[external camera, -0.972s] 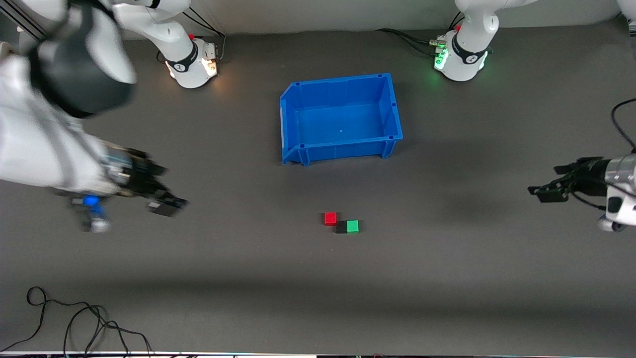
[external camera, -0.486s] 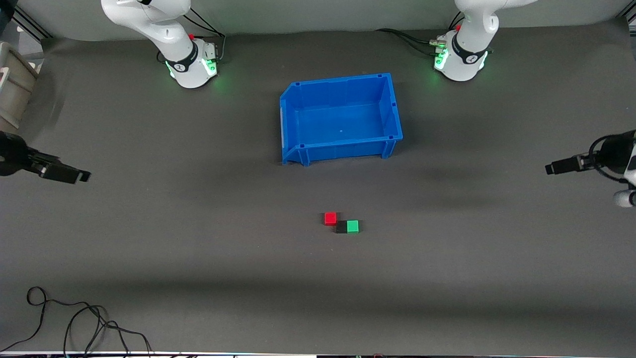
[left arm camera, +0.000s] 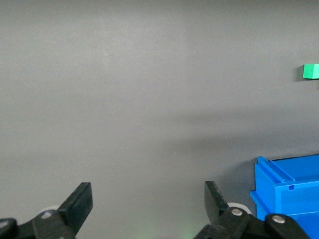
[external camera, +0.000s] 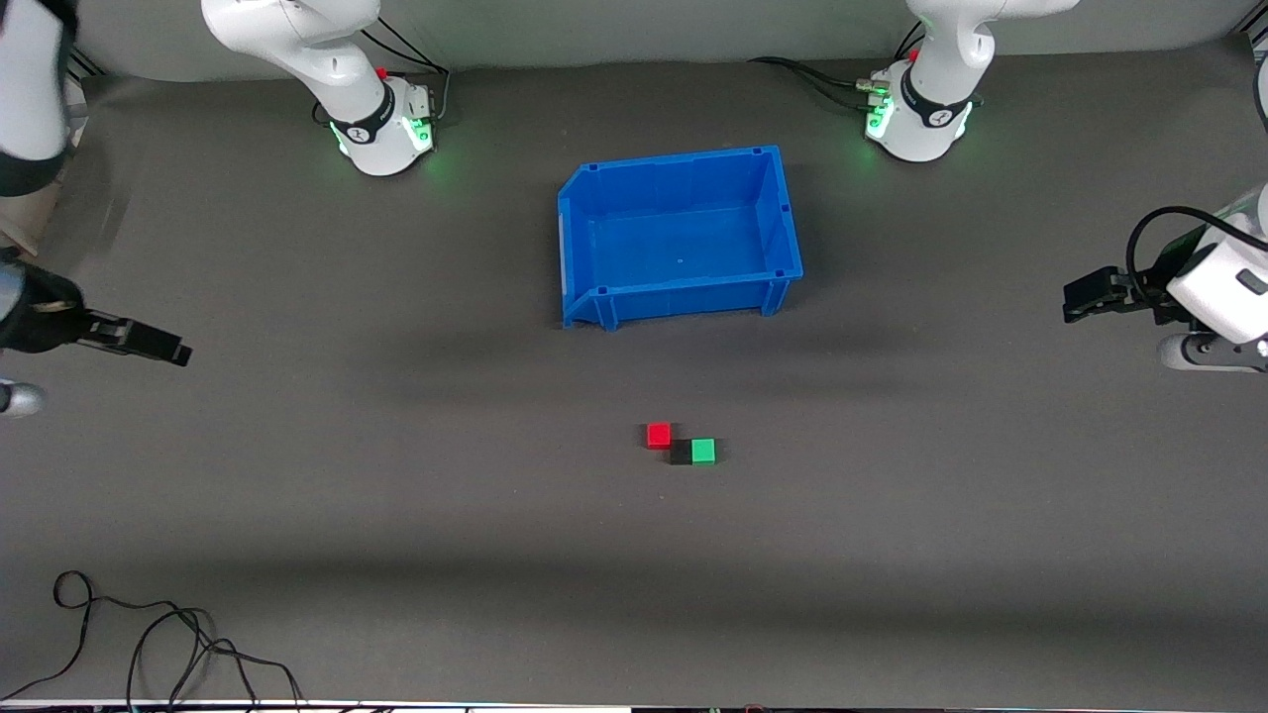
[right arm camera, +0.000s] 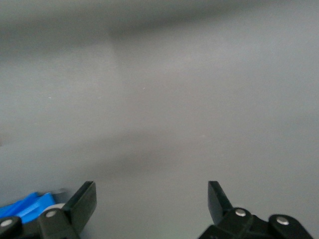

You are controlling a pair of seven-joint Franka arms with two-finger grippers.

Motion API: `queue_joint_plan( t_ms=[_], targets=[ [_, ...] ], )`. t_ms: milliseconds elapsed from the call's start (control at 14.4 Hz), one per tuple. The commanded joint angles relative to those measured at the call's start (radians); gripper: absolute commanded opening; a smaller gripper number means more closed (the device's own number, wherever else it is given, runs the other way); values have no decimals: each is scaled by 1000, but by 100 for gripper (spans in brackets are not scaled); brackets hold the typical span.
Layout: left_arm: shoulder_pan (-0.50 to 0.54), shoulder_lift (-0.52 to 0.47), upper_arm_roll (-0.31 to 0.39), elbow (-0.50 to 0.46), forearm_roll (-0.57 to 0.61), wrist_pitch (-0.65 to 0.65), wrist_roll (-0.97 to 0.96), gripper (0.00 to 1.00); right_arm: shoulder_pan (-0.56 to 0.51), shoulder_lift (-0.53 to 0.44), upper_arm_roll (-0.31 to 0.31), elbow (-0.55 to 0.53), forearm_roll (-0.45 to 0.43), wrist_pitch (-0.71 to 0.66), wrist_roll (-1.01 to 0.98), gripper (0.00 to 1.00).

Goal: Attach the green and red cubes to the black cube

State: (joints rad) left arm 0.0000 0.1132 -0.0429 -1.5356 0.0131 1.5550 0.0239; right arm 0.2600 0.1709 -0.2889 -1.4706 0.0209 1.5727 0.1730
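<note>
The green cube [external camera: 703,452] sits flush against the black cube [external camera: 680,454] on the dark mat, on the side toward the left arm's end. The red cube [external camera: 658,435] lies diagonally off the black cube, a little farther from the front camera, and meets it only about at a corner. My left gripper [external camera: 1082,297] hangs open and empty over the mat at the left arm's end, well away from the cubes. My right gripper [external camera: 149,342] hangs open and empty at the right arm's end. The left wrist view catches the green cube [left arm camera: 311,71] beyond its open gripper [left arm camera: 148,191]. The right wrist view's gripper [right arm camera: 152,191] has only mat in front of it.
An empty blue bin [external camera: 684,297] stands mid-table between the cubes and the arm bases, and its corner shows in both wrist views [left arm camera: 289,194] [right arm camera: 30,204]. A loose black cable [external camera: 149,644] lies near the front edge at the right arm's end.
The right arm has swung away from the middle toward its own end of the table. The left gripper has drifted toward the bases. All three cubes stay put.
</note>
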Motion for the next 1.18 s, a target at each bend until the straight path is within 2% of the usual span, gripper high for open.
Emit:
queue_joint_plan(
  t_ms=[0,278,347,486,694,903,1111],
  targets=[
    [-3,-39,8,-34,-1,30,36,100,47,-63,-4,-91,-62,52,-18,99],
    [0,-50,9,-29,-25,26,24,100,30,-65,7,-94,-61,49,-18,99],
    [0,-53,11,-28,-24,28,24,100,-32,-71,52,-94,-58,43,-18,99],
    [3,-63,11,-26,-28,28,24,100,-202,-93,219,-106,-58,41,-24,99],
    [5,-69,11,-24,-35,22,24,100,-351,-128,333,-105,-53,29,-21,99],
    [-21,-70,21,-24,-35,22,22,100,-378,-142,343,-105,-52,1,-50,99],
    [-58,-72,63,-24,-33,19,22,100,-360,-116,343,-105,-50,-16,-49,99]
  ],
)
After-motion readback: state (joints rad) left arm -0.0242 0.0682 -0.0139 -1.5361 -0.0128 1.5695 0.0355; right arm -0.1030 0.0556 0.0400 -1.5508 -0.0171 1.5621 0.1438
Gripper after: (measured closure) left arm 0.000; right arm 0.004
